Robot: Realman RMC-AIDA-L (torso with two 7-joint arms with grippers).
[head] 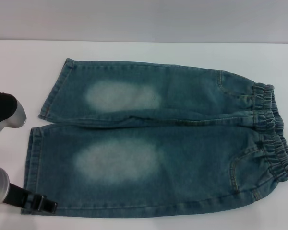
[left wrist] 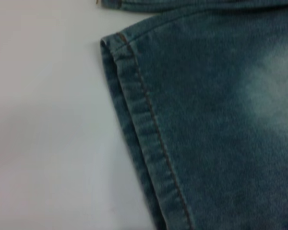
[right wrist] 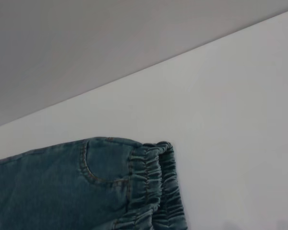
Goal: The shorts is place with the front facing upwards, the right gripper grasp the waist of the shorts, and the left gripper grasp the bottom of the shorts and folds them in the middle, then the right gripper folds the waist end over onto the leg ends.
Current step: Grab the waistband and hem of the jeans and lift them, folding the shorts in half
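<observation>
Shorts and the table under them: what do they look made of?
The shorts look like blue denim, matte, with pale faded patches on the legs, brown topstitching along the hem and a gathered, likely elastic waistband. The table is smooth, plain white, probably laminate or plastic; I can't tell which.

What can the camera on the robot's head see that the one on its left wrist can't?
Only the head view shows the whole shorts spread flat on the white table: both legs with pale faded patches, the gathered waistband on the robot's right, and the left gripper at the near corner of the leg ends, beside the near leg's hem.

Only the left wrist view shows that hem close up, with its brown stitch line and small ripples.

Both show blue denim, a faded patch and white table. Neither shows the right gripper.
</observation>
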